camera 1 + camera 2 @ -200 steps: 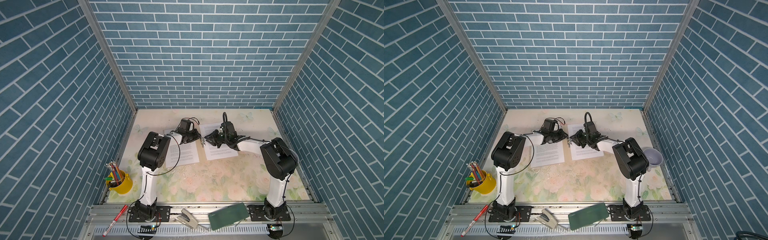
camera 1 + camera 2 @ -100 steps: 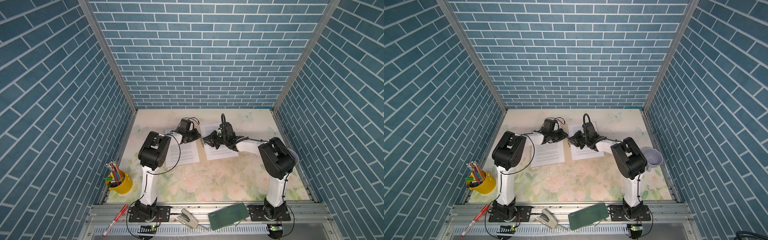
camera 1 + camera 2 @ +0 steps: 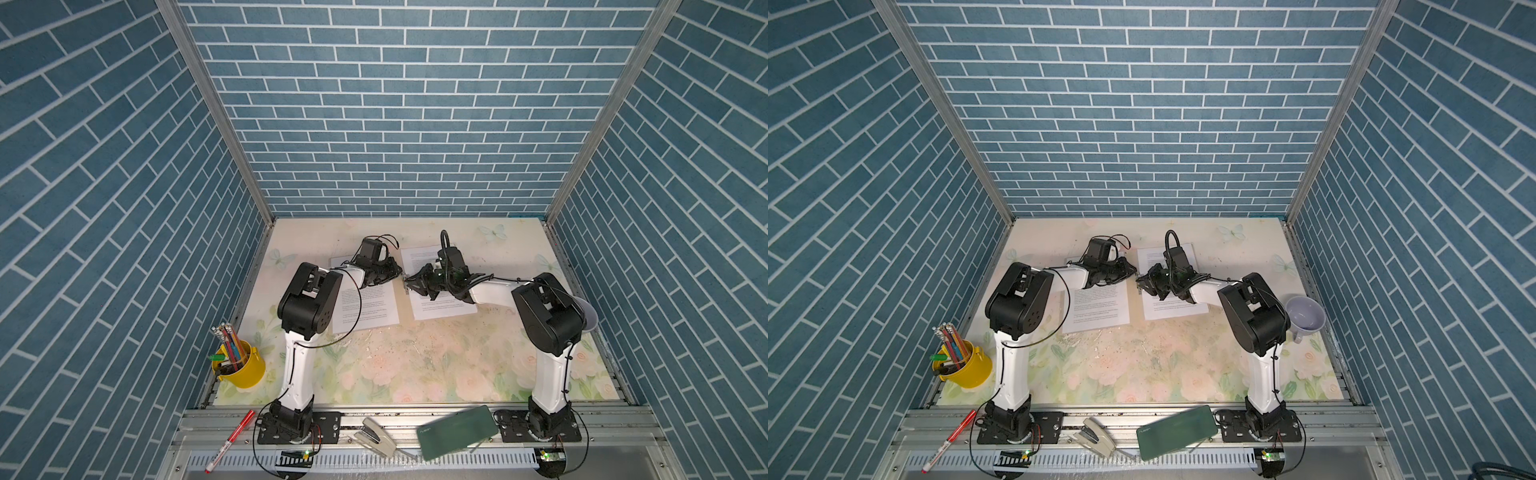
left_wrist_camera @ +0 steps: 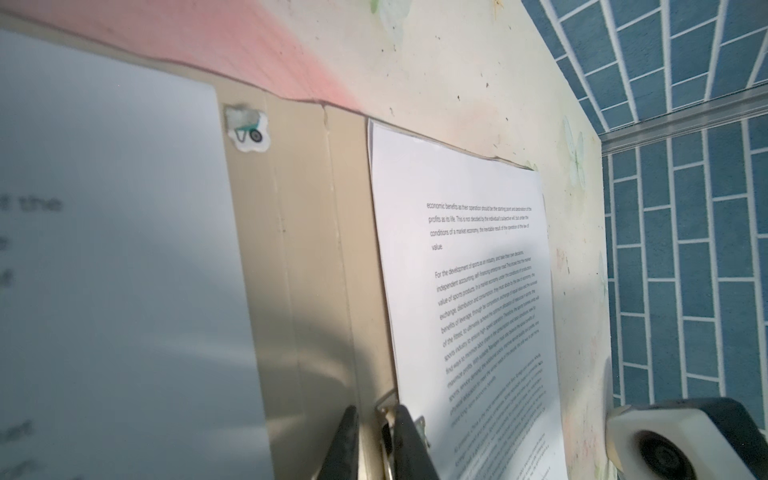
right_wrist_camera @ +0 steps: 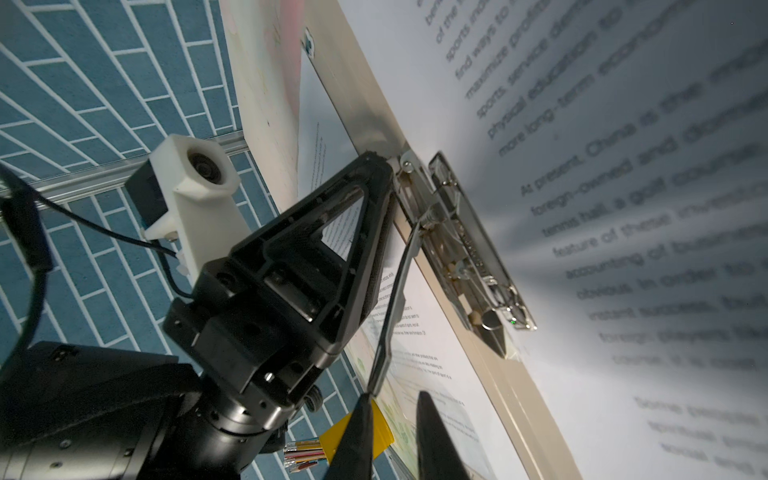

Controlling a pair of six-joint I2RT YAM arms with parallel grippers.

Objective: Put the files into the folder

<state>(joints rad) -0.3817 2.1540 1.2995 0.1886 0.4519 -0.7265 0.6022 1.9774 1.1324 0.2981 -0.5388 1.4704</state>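
Observation:
The tan folder [image 4: 299, 232] lies open on the table. One printed file [image 3: 365, 311] rests on its left half and another [image 3: 440, 305] on its right half. A silver clip [image 5: 469, 249] sits at the spine, with its thin lever [image 5: 395, 299] raised. My left gripper [image 4: 376, 415] has its tips down on the spine at the clip's far end, a narrow gap between the fingers. My right gripper [image 5: 392, 399] is slightly open. One fingertip touches the lever's end, and the table top and yellow pencil cup show between the fingers. In both top views the two grippers [image 3: 401, 276] [image 3: 408, 284] nearly meet between the files.
A yellow pencil cup [image 3: 239, 368] stands at the front left and a lavender cup [image 3: 1305, 318] at the right edge. On the front rail lie a dark green case [image 3: 457, 432], a stapler [image 3: 376, 436] and a red marker [image 3: 230, 440]. A small sticker [image 4: 248, 129] marks the folder.
My right gripper has crept a little to the left, closer to the spine and the left gripper. The left arm and both files have stayed put.

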